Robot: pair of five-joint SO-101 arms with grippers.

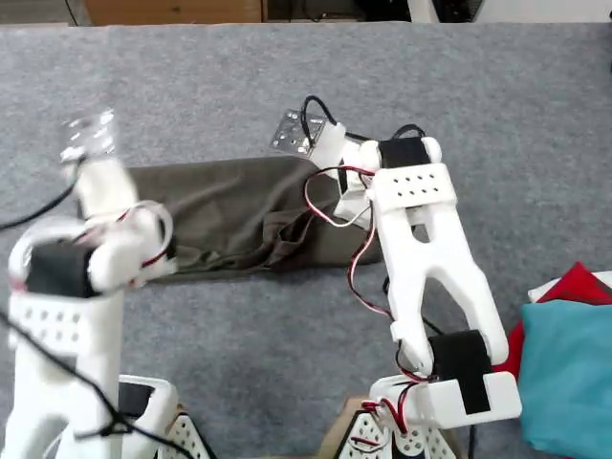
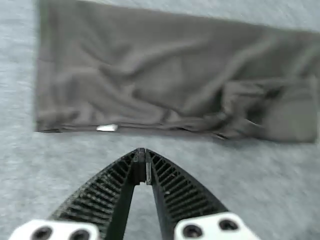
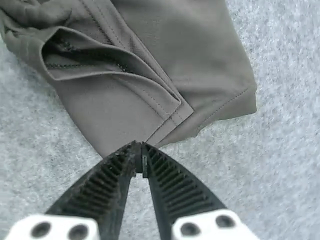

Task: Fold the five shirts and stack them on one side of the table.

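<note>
A dark olive fabric shirt [image 1: 229,215], folded into a long strip, lies across the grey felt tabletop [image 1: 287,335]. The left tool [image 2: 141,157] and right tool [image 3: 139,152], both closed, hover at its edge, probably lining up the next fold.

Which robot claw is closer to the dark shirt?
Right. The right gripper sits at the edge of the dark shirt; the left gripper is over bare table beside it.

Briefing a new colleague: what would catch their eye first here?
A half-folded olive shirt lies across the middle of the table. The left gripper and the right gripper are shut by its edges. A teal shirt and a red shirt lie at the table's right edge.
</note>
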